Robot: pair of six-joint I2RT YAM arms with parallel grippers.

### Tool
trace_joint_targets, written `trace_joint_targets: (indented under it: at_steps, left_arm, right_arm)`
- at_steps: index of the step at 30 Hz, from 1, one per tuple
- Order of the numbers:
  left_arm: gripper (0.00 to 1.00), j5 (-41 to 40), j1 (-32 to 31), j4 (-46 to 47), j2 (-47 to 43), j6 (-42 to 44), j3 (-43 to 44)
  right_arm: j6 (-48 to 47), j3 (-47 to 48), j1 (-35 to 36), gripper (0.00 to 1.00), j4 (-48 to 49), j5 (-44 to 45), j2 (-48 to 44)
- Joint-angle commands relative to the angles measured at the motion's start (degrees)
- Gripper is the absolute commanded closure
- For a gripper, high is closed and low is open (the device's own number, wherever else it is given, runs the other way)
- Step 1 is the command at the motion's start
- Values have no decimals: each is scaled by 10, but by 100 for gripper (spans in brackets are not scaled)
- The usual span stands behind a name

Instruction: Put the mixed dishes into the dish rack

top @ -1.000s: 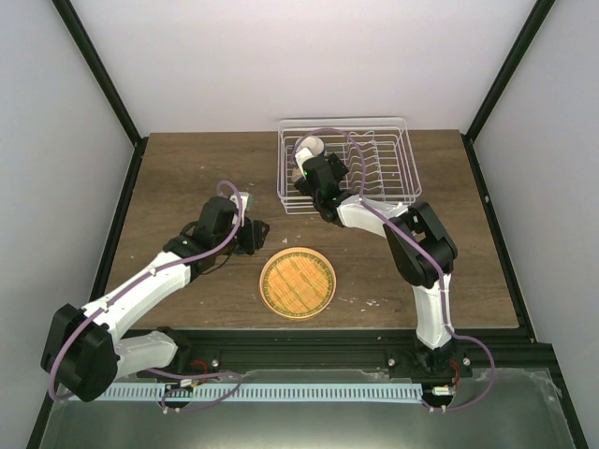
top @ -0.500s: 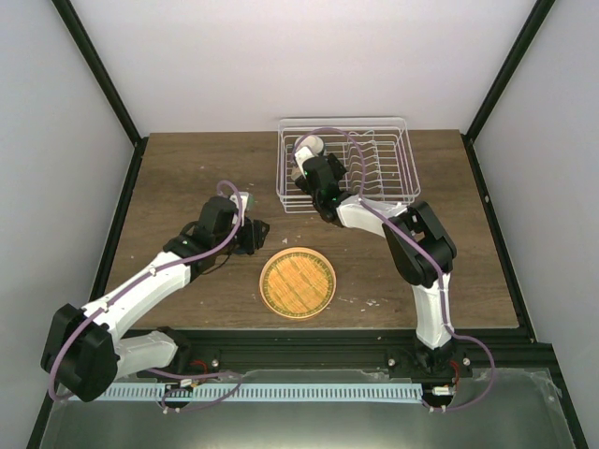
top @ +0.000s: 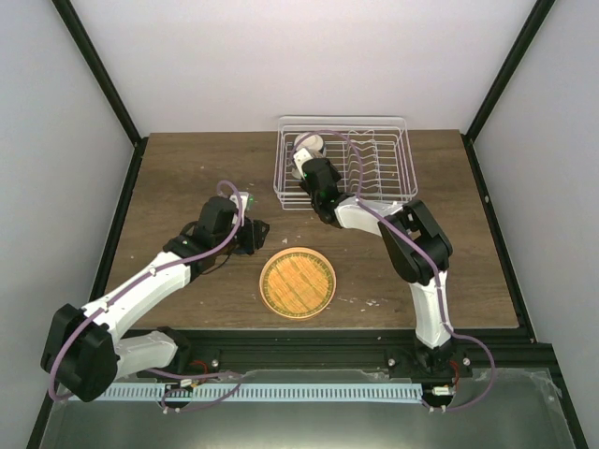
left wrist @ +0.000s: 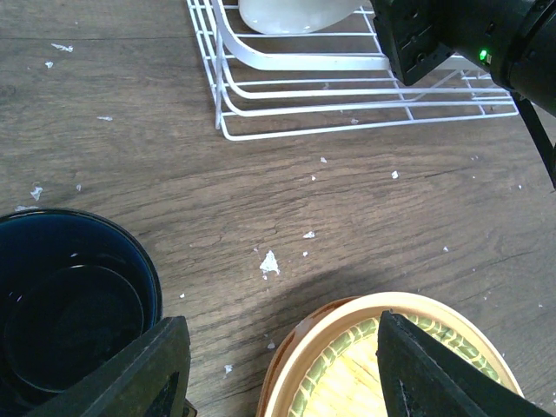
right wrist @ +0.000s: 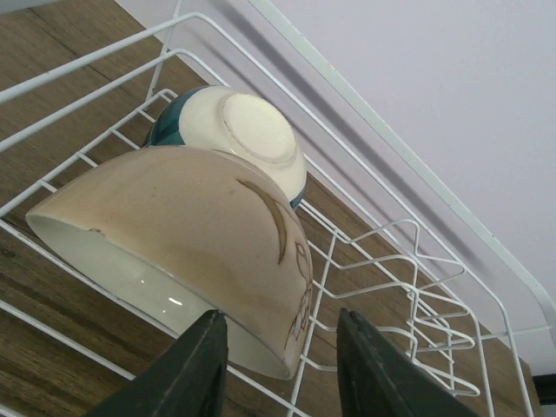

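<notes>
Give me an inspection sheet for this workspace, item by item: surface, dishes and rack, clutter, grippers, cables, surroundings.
Surface: wooden table, no damage seen.
Job's things: dish rack at the far edge. It holds a cream bowl on its side and a second bowl behind it. The orange plate and dark blue cup sit on the table, not loaded.
Clutter: white flecks scattered on the wood.
Grippers: left gripper is open and empty, between cup and plate. Right gripper is at the cream bowl's rim, grip unclear.
Cables: purple cables run along both arms, one arching over the rack.
Surroundings: pale walls, black frame posts.
</notes>
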Motion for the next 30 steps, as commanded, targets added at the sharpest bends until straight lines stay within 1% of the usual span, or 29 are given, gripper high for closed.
trace_joint_targets:
  at_steps: [1, 3, 7, 9, 12, 21, 23, 25, 27, 29, 30]
  left_arm:
    - [39, -2, 2, 15, 0, 0, 3]
    - [39, -2, 2, 15, -2, 0, 3]
    - [39, -1, 3, 15, -2, 0, 4]
    - [39, -1, 2, 16, -2, 0, 5]
    - [39, -1, 2, 16, -1, -1, 5]
    - [39, 0, 3, 15, 0, 1, 6]
    - [39, 0, 2, 15, 2, 2, 6]
    - [39, 0, 3, 17, 3, 3, 7]
    - [39, -1, 2, 18, 4, 4, 7]
    - [38, -1, 3, 20, 7, 4, 7]
    - [39, -1, 3, 23, 9, 4, 7]
  right_arm:
    - [-4, 20, -6, 66, 50, 21, 7]
    - [-7, 19, -6, 67, 50, 22, 5]
    - [-9, 17, -7, 74, 53, 24, -1]
    - [-8, 16, -7, 76, 56, 23, -6]
    - [-7, 16, -7, 81, 57, 23, -11]
    - [-2, 20, -8, 81, 44, 23, -9]
    - [13, 21, -11, 80, 30, 16, -15]
    - [34, 25, -15, 77, 9, 9, -24]
    - [64, 36, -21, 71, -37, -4, -33]
    - [100, 49, -32, 62, -83, -21, -46]
    - [132, 56, -38, 57, -111, -36, -50]
